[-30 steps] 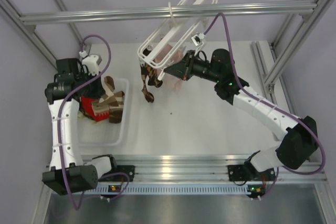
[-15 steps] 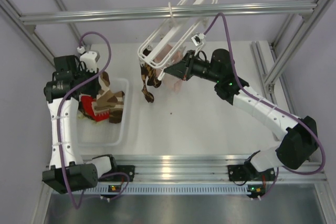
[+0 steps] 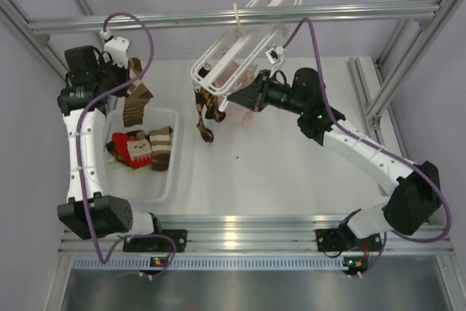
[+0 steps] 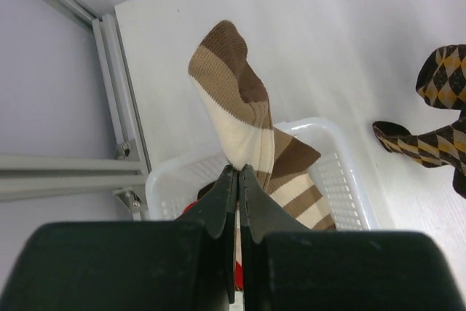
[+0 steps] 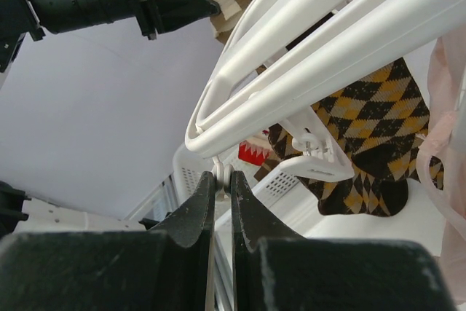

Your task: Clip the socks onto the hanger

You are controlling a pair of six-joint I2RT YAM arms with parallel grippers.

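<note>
"Left tool (image 4: pixel 238 170)?"
"Clamped on a striped sock (image 4: pixel 237 100), held above the basket (image 4: pixel 348 152) at the worktop's (image 3: pixel 291 172) 9 o'clock. Another striped sock (image 3: pixel 160 149) lies inside."
"Right tool (image 5: pixel 223 174)?"
"Pinching the hanger (image 5: pixel 342 30) by one of its clips, at 12 o'clock. A diamond sock (image 5: pixel 364 118) hangs clipped there."

A: Where can a gripper pass?
B: Over the bare table (image 3: pixel 269 172), between the basket (image 3: pixel 172 165) and the right arm (image 3: pixel 357 152).
A: What is in the way?
B: The rail (image 3: pixel 349 11) crosses above the hanger (image 3: pixel 244 38), and an argyle sock (image 3: pixel 206 107) dangles beneath.
</note>
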